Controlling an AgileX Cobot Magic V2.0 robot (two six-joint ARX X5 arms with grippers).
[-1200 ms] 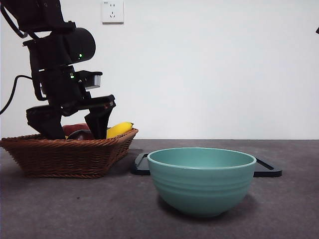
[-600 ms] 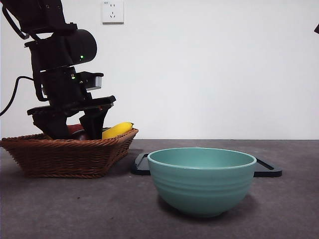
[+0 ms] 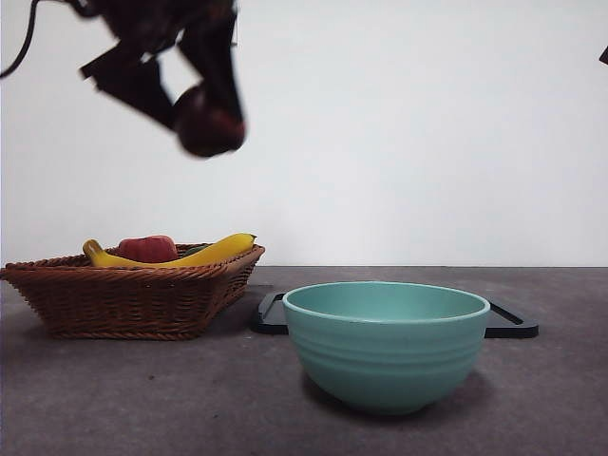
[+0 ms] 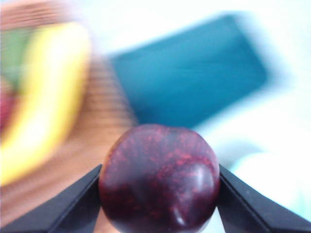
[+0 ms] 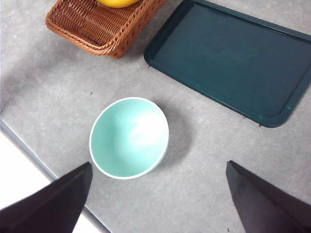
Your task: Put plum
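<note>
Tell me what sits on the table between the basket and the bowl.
Nothing; in the right wrist view the stretch of grey table between the basket and the bowl is bare. The dark tray lies off to one side.

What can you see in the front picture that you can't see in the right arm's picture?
Only the front view shows the plum, held high in the left end effector, and the red fruit in the basket.

Only the right wrist view shows the right end effector, open above the table, most of the dark tray, and inside the bowl, which holds nothing.

Both show the basket, a banana, the bowl and the tray.
</note>
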